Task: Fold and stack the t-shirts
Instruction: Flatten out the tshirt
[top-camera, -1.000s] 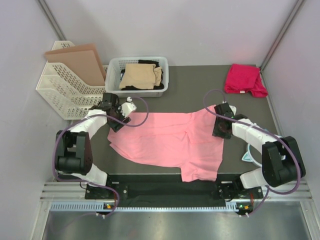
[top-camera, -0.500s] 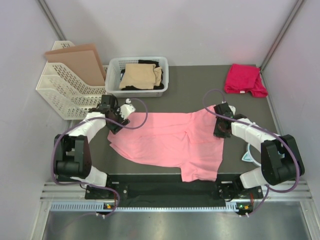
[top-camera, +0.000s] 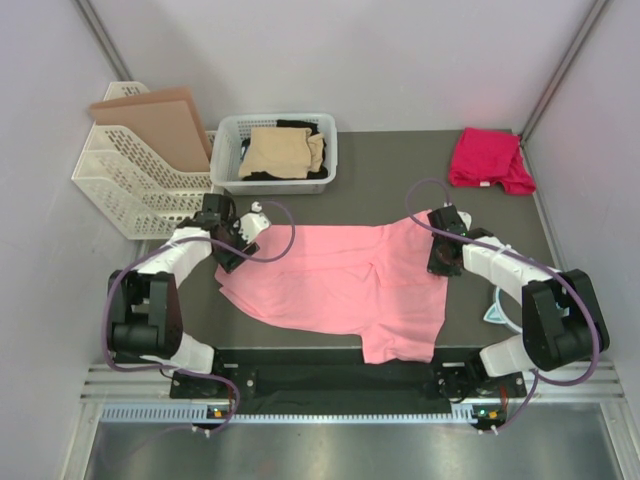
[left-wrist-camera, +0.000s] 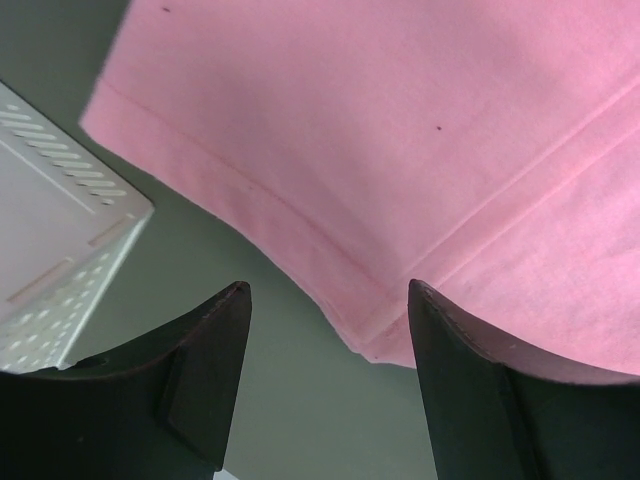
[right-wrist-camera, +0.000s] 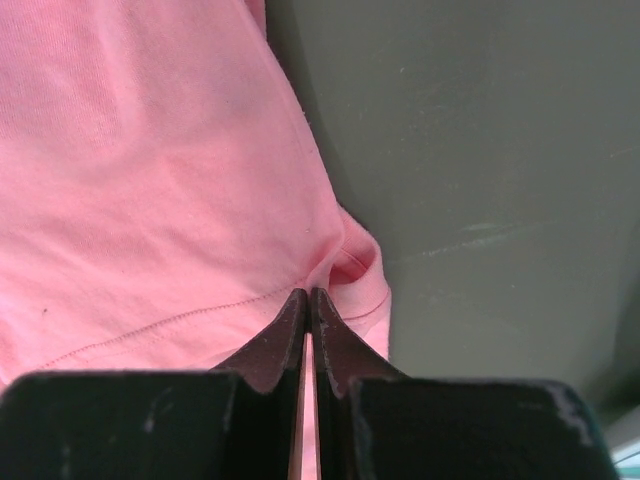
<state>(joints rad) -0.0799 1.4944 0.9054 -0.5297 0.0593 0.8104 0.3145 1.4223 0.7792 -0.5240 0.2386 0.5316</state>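
The light pink cloth t-shirt (top-camera: 340, 285) lies spread out and a bit wrinkled in the middle of the dark grey surface (top-camera: 390, 180). The left pincer (left-wrist-camera: 328, 292) is spread wide by the shirt's hemmed corner and holds nothing. The right pincer (right-wrist-camera: 308, 296) is pressed together, pinching a small fold at the shirt's other edge. A deep red cloth t-shirt (top-camera: 488, 158) sits bunched in the far right corner. A white plastic basket (top-camera: 228, 150) at the far side holds a tan cloth t-shirt (top-camera: 280, 152) on top of a black cloth t-shirt (top-camera: 300, 126).
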